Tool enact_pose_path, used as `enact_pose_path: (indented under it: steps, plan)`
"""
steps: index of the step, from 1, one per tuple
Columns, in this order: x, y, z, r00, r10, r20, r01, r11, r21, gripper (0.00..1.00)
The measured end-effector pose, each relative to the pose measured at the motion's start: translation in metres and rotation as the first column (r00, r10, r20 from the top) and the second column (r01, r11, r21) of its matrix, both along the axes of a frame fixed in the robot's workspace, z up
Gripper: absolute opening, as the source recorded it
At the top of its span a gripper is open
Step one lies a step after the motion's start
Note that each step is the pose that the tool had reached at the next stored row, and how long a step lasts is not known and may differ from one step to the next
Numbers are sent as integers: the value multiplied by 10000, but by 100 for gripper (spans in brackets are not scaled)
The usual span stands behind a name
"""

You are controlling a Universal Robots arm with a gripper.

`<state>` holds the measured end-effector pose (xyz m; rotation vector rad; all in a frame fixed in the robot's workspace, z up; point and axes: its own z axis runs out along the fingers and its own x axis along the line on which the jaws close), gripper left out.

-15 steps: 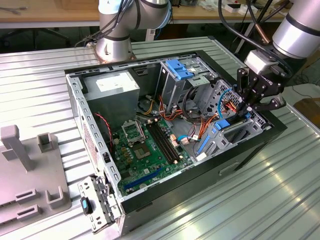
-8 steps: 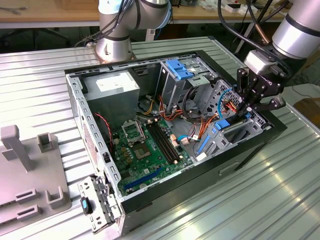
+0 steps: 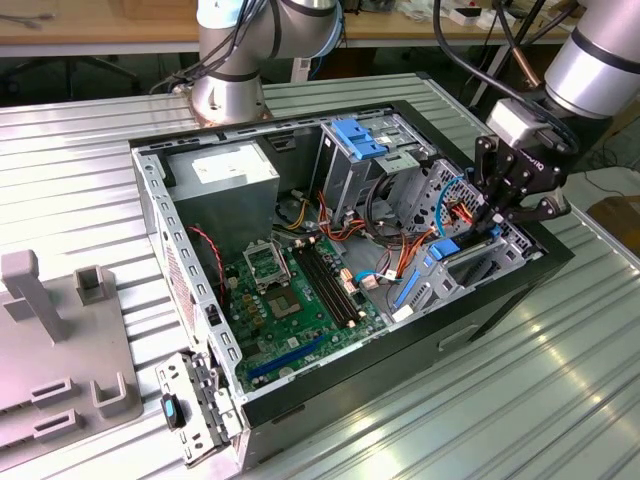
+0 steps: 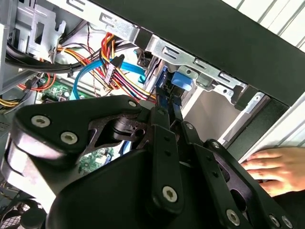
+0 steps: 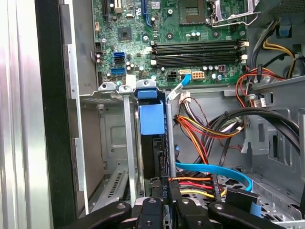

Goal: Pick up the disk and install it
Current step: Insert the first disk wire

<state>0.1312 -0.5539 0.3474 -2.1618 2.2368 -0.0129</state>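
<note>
The disk (image 5: 152,117) stands on edge in a slot of the drive cage at the corner of the open computer case (image 3: 150,200), between metal guide rails. Its blue carrier end faces the first wrist camera, with the dark body below it. The same blue end (image 4: 181,80) shows just past the fingertips in the second wrist view. My black gripper (image 3: 492,222) reaches down into that cage at the exterior view's right. Its fingers (image 5: 164,191) are drawn close together on the disk's near edge.
Orange, red and yellow wires (image 5: 200,133) and a thin blue cable (image 5: 214,169) run right beside the slot. The motherboard (image 3: 300,290) and power supply (image 3: 225,180) fill the case. A blue bracket (image 3: 358,137) tops the rear cage. A person's hand (image 4: 274,167) rests outside the case wall.
</note>
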Motion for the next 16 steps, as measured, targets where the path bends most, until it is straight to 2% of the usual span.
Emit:
enact_pose_path:
  steps: [1,2,9,16]
  plan:
    - [0,-6,0,10000,-3,0,3,10000,77,17]
    - [0,-14,0,10000,-4,-1,4,9999,101,17]
    - [0,-29,-7,9999,-139,-1,139,9998,108,17]
    - [0,-34,-41,9999,-128,-2,128,9998,172,17]
